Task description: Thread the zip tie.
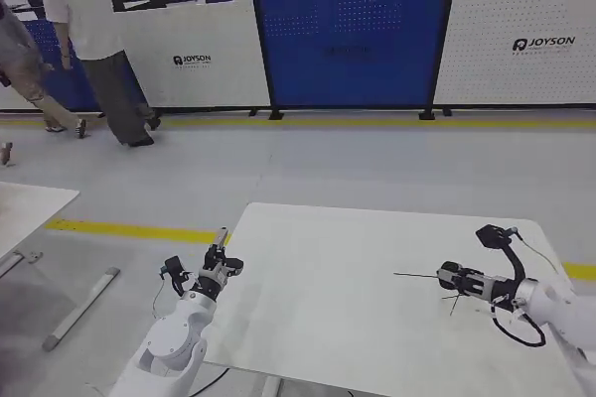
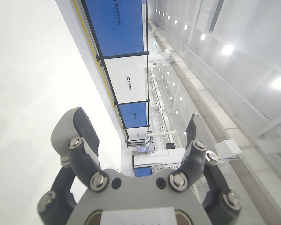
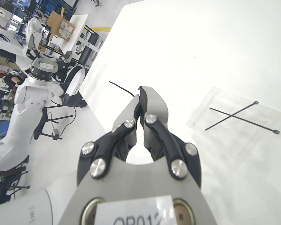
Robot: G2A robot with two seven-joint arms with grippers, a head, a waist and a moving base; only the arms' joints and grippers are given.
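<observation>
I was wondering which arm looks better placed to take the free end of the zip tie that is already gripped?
Left, probably. The right hand is shut on the zip tie, so it is occupied. The left hand is open and empty, though it sits away at the table edge.

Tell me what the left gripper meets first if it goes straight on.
Nothing near: the open left gripper points alongside the table toward the far partition panels; the way looks free, though depth is unclear.
</observation>
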